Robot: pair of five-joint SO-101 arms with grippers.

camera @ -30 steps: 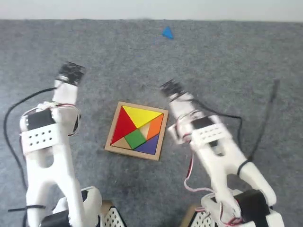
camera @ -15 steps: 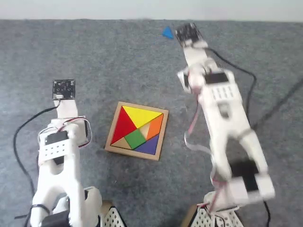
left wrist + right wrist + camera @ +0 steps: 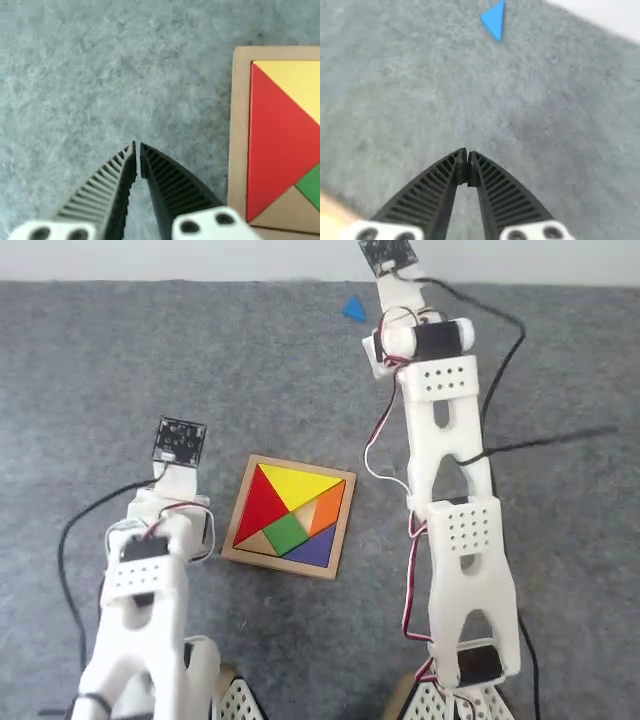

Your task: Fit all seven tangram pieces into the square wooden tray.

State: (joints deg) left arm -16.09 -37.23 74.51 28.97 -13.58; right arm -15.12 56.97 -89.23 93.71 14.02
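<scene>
high view: blue triangle [image 3: 353, 308] near far edge; left fingers [image 3: 114, 186], right fingers [image 3: 439, 189] together.

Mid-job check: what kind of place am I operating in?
Probably a tabletop robotics bench: a grey fabric mat, the left arm and right arm mounted side by side, a wooden tangram tray between them.

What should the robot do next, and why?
Probably open the right gripper and ease it toward the blue triangle: its jaws are shut, and that piece lies on the mat ahead, outside the tray.
</scene>
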